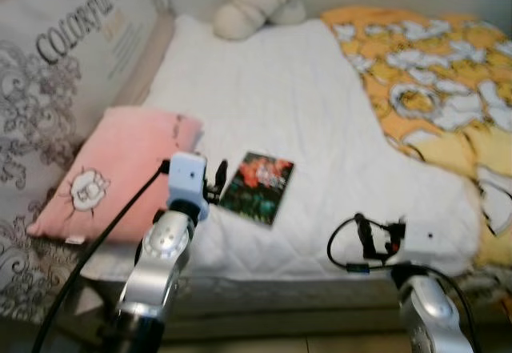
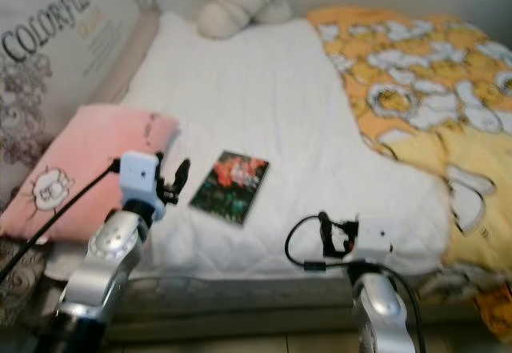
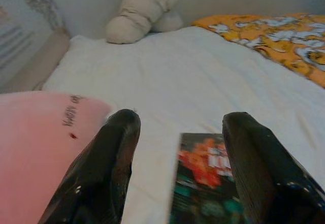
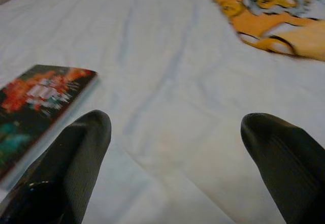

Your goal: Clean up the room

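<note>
The book [image 1: 258, 186] lies flat near the bed's [image 1: 280, 97] front edge, beside the pink pillow [image 1: 104, 169]. The left gripper [image 3: 175, 132] hovers just short, fingers wide; the right gripper [image 4: 177, 132] is also open, but well off to the right. A shallow pinch could push the book away.

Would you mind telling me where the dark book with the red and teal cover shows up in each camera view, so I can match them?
Left eye view: dark book with red and teal cover, centre, on the white quilted bedcover.
Right eye view: left of centre.
Left wrist view: between the left gripper fingertips, low.
Right wrist view: left edge.
Shared landmark: orange patterned blanket.
</note>
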Robot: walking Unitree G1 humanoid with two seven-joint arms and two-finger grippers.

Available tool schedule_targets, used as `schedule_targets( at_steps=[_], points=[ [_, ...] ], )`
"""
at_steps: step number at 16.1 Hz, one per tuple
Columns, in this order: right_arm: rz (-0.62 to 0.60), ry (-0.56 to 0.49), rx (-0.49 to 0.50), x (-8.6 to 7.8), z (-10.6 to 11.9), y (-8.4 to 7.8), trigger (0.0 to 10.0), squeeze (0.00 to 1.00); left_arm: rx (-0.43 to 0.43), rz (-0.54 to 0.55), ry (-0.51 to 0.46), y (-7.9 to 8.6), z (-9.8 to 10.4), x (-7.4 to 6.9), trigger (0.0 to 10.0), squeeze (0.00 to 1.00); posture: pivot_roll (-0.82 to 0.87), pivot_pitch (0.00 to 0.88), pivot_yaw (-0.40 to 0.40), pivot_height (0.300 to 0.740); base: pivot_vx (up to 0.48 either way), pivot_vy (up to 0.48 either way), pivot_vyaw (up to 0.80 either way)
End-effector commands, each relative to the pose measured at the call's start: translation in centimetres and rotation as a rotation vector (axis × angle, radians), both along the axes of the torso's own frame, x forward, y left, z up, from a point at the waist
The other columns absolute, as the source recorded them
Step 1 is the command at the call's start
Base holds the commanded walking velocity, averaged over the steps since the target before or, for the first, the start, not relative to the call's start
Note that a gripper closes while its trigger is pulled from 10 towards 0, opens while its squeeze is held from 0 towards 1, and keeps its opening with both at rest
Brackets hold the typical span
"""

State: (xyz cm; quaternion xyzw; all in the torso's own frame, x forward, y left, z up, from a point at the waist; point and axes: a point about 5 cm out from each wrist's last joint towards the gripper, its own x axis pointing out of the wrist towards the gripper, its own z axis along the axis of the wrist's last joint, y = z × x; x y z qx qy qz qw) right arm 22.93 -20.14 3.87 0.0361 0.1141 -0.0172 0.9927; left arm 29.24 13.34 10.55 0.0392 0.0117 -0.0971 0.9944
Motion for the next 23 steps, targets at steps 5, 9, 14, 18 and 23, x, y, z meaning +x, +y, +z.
schedule_targets(
  at_steps=[5, 9, 14, 18, 23],
  points=[
    [0.014, -0.03, 0.0, 0.6, 0.4, 0.6, 10.0, 0.0, 0.025, 0.005, 0.008, 0.5, 0.0, 1.0, 10.0, 0.0, 0.02, 0.0, 0.016, 0.74, 0.48, 0.0, 0.0],
    [0.038, 0.003, -0.016, 0.6, 0.2, 0.8, 10.0, 0.0, 0.026, -0.008, 0.055, 0.2, -0.6, 1.5, 10.0, 0.0, 0.01, 0.0, 0.015, 0.74, 0.204, 0.0, -0.16],
    [0.034, 0.031, -0.022, -0.4, -0.4, 0.5, 10.0, 0.0, 0.203, -0.102, 0.391, -0.7, -5.6, 2.5, 10.0, 0.0, -0.01, 0.0, 0.006, 0.74, 0.0, 0.0, -0.35],
    [0.05, 0.038, -0.033, -1.2, 0.0, 0.5, 10.0, 0.0, 0.246, -0.187, 0.524, -3.0, -7.8, 2.7, 10.0, 0.0, -0.05, 0.0, -0.005, 0.74, 0.0, 0.0, 0.0],
    [0.07, 0.036, -0.04, -2.6, 0.8, 0.8, 10.0, 0.0, 0.32, -0.155, 0.37, -5.5, -5.7, 4.5, 10.0, 0.0, -0.11, 0.034, -0.025, 0.74, 0.0, 0.0, 0.0]
  ],
)
